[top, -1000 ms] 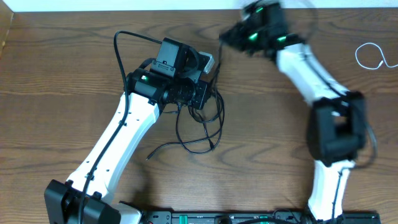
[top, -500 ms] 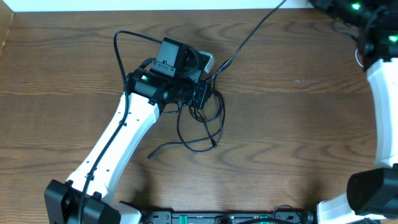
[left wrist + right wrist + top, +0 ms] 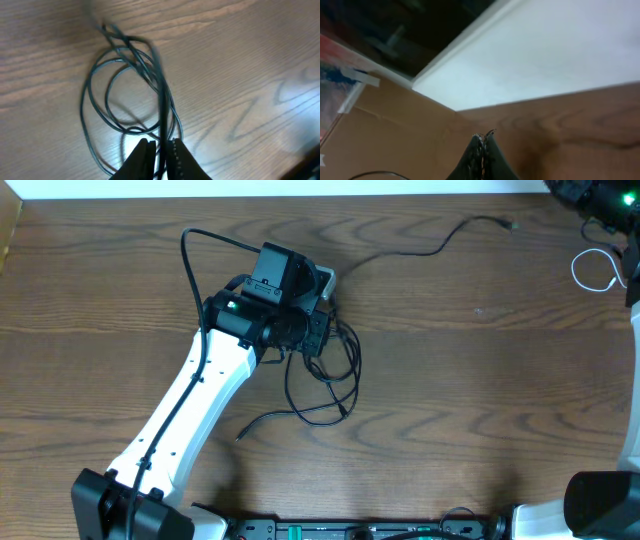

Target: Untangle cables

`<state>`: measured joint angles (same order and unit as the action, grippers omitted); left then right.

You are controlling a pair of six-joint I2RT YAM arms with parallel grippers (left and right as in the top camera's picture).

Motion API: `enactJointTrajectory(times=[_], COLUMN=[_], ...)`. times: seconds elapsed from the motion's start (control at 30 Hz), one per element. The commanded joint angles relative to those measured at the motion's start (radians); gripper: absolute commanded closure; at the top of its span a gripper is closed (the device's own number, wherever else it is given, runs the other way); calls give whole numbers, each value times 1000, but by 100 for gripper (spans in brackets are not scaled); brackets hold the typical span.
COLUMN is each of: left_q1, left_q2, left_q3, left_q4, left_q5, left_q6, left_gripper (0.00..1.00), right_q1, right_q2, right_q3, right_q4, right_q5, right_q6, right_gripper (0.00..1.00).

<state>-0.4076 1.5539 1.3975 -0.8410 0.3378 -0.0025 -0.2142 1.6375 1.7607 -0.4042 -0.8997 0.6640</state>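
A tangle of black cables (image 3: pixel 332 385) lies in loops on the wooden table just under my left gripper (image 3: pixel 325 332). In the left wrist view the left gripper (image 3: pixel 161 145) is closed round one black strand (image 3: pixel 162 110) that runs up from the loops (image 3: pixel 100 95), with only a sliver of light beside it. One black cable (image 3: pixel 420 250) lies slack and apart, stretching to its plug (image 3: pixel 508 224) at the back. A white cable (image 3: pixel 597 270) sits coiled at the far right. My right gripper (image 3: pixel 484 136) is shut on nothing, raised at the back right corner.
The right arm (image 3: pixel 600 198) hangs over the table's back right corner, facing a white wall (image 3: pixel 545 50) and brown cardboard (image 3: pixel 395 135). The left arm (image 3: pixel 190 410) crosses the table's left half diagonally. A thick black robot wire (image 3: pixel 200 240) arcs behind the left wrist.
The right arm swung far right, drawing one black cable taut out of the tangle. That cable now lies slack on the table, free of the right gripper. The left arm stayed put.
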Motion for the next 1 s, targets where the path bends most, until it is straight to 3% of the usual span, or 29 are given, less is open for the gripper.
enactJointTrajectory(times=[0.0, 0.1, 0.23, 0.43, 0.63, 0.73, 0.87, 0.97], left_q1=[3, 3, 3, 3, 3, 3, 8, 39], left_q2=[-18, -21, -39, -90, -90, -61, -27, -25], left_q3=[0, 11, 57, 60, 60, 49, 37, 36], left_q4=[1, 20, 44, 101, 43, -6, -39, -33], left_q5=[-17, -6, -6, -7, -11, -11, -80, -115], left_q6=[1, 36, 43, 7, 2, -3, -11, -85], left_gripper=[85, 92, 92, 93, 92, 75, 62, 52], right_q1=[21, 64, 130, 234, 323, 370, 435, 488], right_q2=[-16, -14, 9, 92, 209, 275, 352, 410], right_q3=[7, 7, 7, 7, 7, 7, 7, 7], right_q4=[-61, -181, -289, -381, -394, -417, -456, -488], right_q5=[6, 79, 89, 90, 90, 89, 90, 89], right_q6=[-98, -195, -310, -412, -460, -503, -585, -661], right_gripper=[99, 99, 96, 73, 54, 47, 44, 41])
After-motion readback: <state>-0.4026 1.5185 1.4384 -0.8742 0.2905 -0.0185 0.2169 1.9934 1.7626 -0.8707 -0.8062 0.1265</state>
